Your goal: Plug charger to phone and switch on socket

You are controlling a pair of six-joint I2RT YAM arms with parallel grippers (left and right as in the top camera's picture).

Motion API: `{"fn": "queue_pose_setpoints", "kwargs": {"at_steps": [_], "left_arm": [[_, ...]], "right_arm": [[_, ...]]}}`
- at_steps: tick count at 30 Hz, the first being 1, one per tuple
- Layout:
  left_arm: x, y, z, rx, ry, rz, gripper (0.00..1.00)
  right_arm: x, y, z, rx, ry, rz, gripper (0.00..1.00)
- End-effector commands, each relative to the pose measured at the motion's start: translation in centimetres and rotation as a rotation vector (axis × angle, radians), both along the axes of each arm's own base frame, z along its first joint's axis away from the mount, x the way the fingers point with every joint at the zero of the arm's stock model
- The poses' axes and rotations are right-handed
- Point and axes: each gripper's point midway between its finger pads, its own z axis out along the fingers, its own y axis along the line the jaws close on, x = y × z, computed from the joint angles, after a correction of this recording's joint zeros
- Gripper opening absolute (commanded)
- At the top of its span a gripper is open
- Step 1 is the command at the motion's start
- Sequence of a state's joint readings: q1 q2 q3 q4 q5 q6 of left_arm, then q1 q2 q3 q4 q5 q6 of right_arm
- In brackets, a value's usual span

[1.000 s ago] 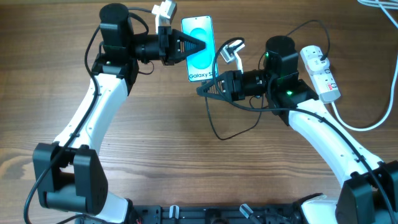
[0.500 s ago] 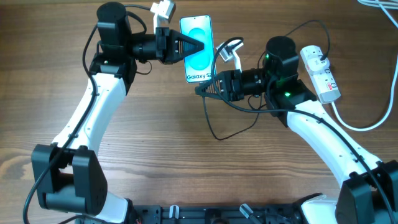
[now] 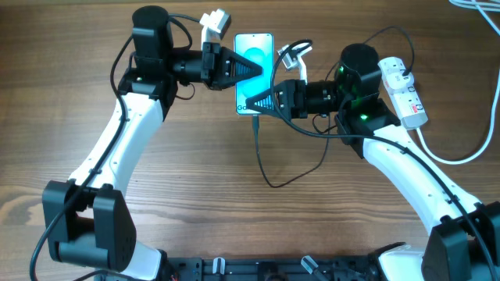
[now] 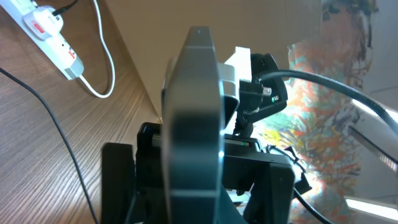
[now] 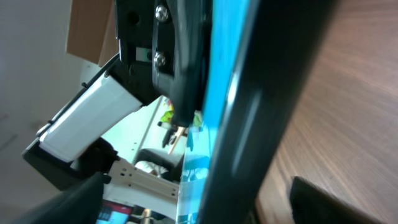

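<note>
Clamping phone point(image 3: 262, 47) with left tool point(image 3: 262, 69); right tool spread wide; risking possibly half-seated charger point(image 3: 257, 140) dropping out under drag.

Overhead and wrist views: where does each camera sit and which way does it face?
Overhead: above the table, looking straight down on left arm, right arm, phone and socket.
Left wrist: on the left arm, facing the right arm past the phone, held edge-on in the left gripper.
Right wrist: on the right arm, close against the phone's cyan screen; right gripper blurred at the bottom corners.
Shared: phone in all three; socket in overhead and left wrist.
</note>
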State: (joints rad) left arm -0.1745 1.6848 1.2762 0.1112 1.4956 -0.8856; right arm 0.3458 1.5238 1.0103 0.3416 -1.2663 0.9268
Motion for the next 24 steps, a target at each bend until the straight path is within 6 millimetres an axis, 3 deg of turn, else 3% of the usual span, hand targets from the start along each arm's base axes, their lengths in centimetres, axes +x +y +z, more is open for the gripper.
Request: {"fn": "queue_pose_setpoints", "kwargs": {"at_steps": [1, 4, 6, 8, 10, 13, 15, 17, 19, 22, 24], "left_arm": [[-0.9, 0.2, 0.7, -0.017, -0.055, -0.031, 0.04], [-0.6, 0.1, 0.1, -0.008, -0.062, -0.008, 0.04], [-0.2, 0.2, -1.7, 0.022, -0.029, 0.035, 0.04], [0.4, 0.3, -4.5, 0.09, 0.031, 0.108, 0.04], [0.9, 1.0, -8.5, 0.231, 0.107, 0.214, 0.04], [1.3, 3.7, -14.6, 0.539, 0.2, 0.379, 0.04], [1.0, 6.5, -18.7, 0.808, 0.245, 0.5, 0.04], [0.4, 7.2, -20.3, 0.953, 0.231, 0.534, 0.04], [0.3, 7.1, -21.4, 1.057, 0.207, 0.578, 0.04], [0.2, 5.9, -23.5, 1.155, 0.178, 0.588, 0.04], [-0.2, 3.2, -23.7, 1.044, 0.207, 0.496, 0.04]], "right_arm": [[0.9, -0.4, 0.3, -0.013, -0.074, -0.043, 1.0], [1.4, -1.3, -1.2, -0.055, -0.063, -0.068, 1.0], [1.6, -1.7, -1.5, -0.061, -0.081, -0.076, 1.0], [1.9, -2.0, -1.5, -0.063, -0.098, -0.088, 1.0], [2.3, -2.3, -1.7, -0.072, -0.089, -0.11, 1.0], [2.9, -2.7, -2.0, -0.086, -0.103, -0.138, 1.0], [3.5, -3.1, -3.7, -0.152, -0.11, -0.184, 1.0], [3.7, -3.8, -6.4, -0.261, -0.104, -0.229, 1.0], [4.3, -5.1, -9.1, -0.391, -0.091, -0.293, 1.0], [5.1, -6.6, -9.0, -0.425, -0.068, -0.333, 1.0], [4.6, -7.1, -9.4, -0.445, -0.074, -0.311, 1.0]]}}
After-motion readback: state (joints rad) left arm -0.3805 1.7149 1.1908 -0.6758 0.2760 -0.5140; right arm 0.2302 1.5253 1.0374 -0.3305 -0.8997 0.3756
